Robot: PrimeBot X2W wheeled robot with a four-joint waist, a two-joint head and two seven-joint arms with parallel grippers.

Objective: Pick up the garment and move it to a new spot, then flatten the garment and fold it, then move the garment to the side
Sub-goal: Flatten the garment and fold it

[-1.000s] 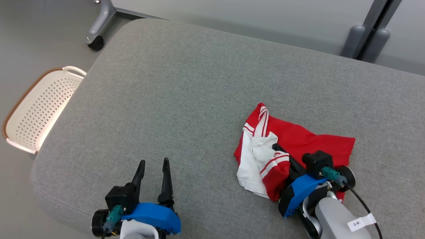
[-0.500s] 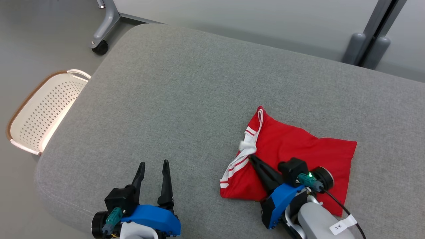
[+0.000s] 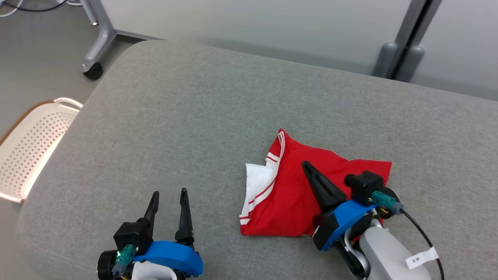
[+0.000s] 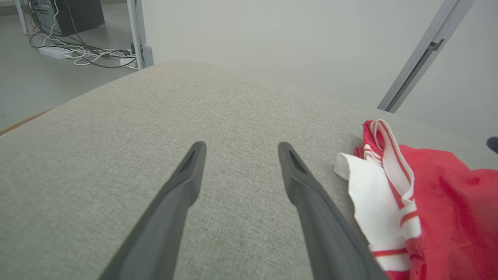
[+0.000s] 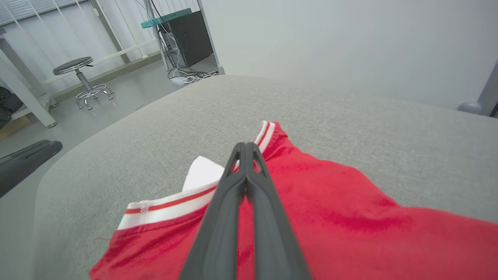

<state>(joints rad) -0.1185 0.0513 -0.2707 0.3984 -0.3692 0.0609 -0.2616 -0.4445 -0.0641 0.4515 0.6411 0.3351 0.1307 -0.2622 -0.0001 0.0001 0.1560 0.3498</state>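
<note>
The garment point(image 3: 284, 202) is red with white-striped trim and a white panel at its left. It lies mostly flat on the grey cushion point(image 3: 202, 116), right of centre. My right gripper point(image 3: 305, 165) is over the red cloth, pointing up-left, shut with no cloth between its fingers. In the right wrist view the closed fingertips point(image 5: 246, 146) reach the striped hem of the garment point(image 5: 330, 202). My left gripper point(image 3: 168, 193) stands open over bare cushion, left of the garment. The left wrist view has that gripper point(image 4: 241, 146) with the garment point(image 4: 439, 202) at its right.
A white perforated basket point(image 3: 27, 155) sits on the floor beyond the cushion's left edge. A wheeled frame leg point(image 3: 93, 71) stands at the far left and a grey post point(image 3: 397, 58) behind the cushion. A stool point(image 5: 79, 66) is farther off.
The garment has gone from a bunched heap to a flatter spread, pulled leftward. My right gripper has come off the white fold and now sits over the red cloth. The head camera has shifted.
</note>
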